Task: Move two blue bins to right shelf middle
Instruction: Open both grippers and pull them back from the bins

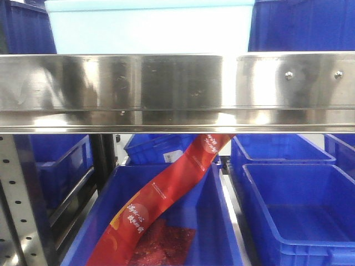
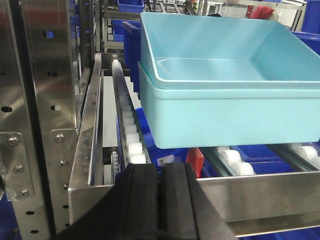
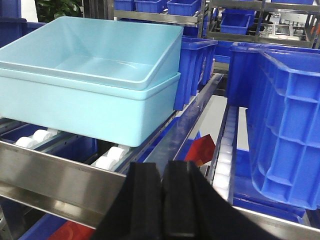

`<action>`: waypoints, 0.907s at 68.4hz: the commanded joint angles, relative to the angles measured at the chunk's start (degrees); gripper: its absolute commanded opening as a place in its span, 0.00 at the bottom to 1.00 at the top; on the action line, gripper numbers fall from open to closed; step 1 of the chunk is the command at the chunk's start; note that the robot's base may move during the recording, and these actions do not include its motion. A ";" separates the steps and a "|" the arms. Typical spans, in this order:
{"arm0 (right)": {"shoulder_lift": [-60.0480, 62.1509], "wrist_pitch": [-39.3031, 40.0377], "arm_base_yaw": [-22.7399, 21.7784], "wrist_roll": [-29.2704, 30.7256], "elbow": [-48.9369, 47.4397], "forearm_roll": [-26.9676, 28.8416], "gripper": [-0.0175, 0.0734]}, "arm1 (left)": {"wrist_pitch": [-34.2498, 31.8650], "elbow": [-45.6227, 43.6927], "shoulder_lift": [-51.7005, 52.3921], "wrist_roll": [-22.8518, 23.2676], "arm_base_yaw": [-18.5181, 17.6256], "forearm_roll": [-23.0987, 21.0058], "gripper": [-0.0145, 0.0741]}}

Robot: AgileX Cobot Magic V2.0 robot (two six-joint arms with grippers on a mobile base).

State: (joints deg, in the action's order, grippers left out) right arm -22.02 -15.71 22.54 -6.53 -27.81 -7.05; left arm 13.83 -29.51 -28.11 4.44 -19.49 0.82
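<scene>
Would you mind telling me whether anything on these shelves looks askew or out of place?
Yes. The upper pale blue bin sits tilted in the lower pale blue bin, not nested flat. Also, a red banner hangs slantwise from under the steel rail into a dark blue crate below.

Two pale blue bins [image 2: 230, 107] sit nested, upper one tilted, on shelf rollers.

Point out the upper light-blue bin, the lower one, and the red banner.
Upper bin [image 3: 105, 67], right wrist view, inner floor.
Lower bin [image 3: 75, 110], right wrist view, front wall.
Red banner [image 1: 166, 191], front view, middle of strip.
</scene>
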 commanded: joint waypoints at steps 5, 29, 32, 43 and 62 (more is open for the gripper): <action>0.30 1.33 -0.16 0.39 0.09 -0.51 0.02 | -1.49 0.10 1.05 0.08 0.17 -0.82 0.04; 0.30 1.33 -0.16 0.39 0.09 -0.51 0.02 | -7.87 17.88 19.99 -9.10 8.86 -1.77 0.04; 0.30 1.33 -0.16 0.39 0.09 -0.51 0.02 | -9.42 20.90 22.28 -9.10 9.51 -1.77 0.04; 0.30 1.33 -0.16 0.39 0.09 -0.51 0.02 | -15.80 29.51 28.11 -9.10 10.24 -1.77 0.04; 0.33 1.21 -0.16 0.39 0.09 -0.51 0.02 | -13.43 29.51 28.11 -9.10 10.14 -1.77 0.04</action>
State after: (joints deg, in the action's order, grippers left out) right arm -22.02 -15.47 22.54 -6.53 -27.81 -7.05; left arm 1.77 0.03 -0.39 -4.50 -9.42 -0.53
